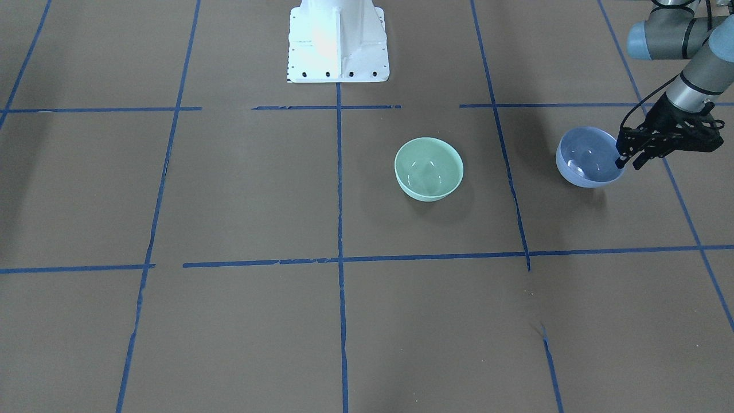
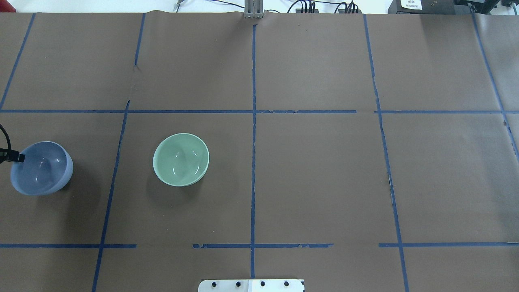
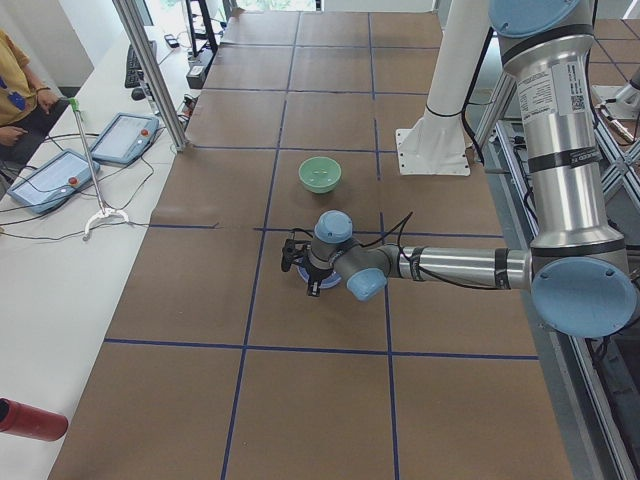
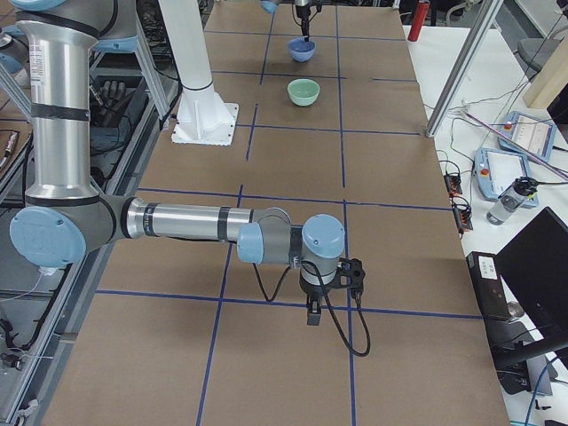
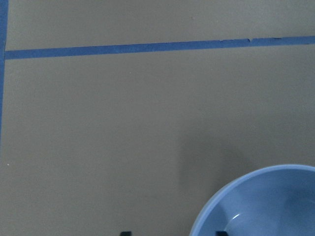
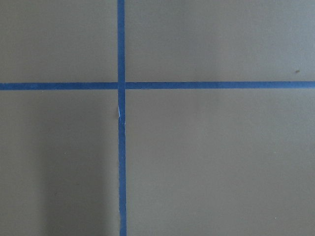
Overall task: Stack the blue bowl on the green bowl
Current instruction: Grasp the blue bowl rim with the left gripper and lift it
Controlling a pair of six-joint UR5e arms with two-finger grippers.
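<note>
Closing in on the pick: the step in hand is the grasp of the blue bowl (image 1: 588,158); lift and stack are not yet done. The blue bowl sits upright on the desk (image 1: 229,189), far out on my left side, resting flat as best I can judge. The green bowl (image 1: 429,169) is upright too, nearer the desk's middle and well apart from the blue one, with a blue tape line (image 1: 507,172) between them. Both bowls are empty.

My left claw (image 1: 628,162) is at the blue bowl's rim, on the side away from the green bowl. Its fingers are apart and straddle the rim: the left wrist view shows one fingertip (image 5: 221,233) inside the bowl and the other outside over bare desk, with the wall in the gap. By my read it is not clamped yet. My right claw (image 4: 312,316) hangs over the desk far off on the other side. Only the side camera shows it, and its fingers are apart.

Next move, my call: pinch the rim, lift until the blue bowl's base clears the green rim, carry it across the tape line, centre, lower and let go. A one-sided pinch on a glossy wall could tilt or slip, so carry it slowly.
</note>
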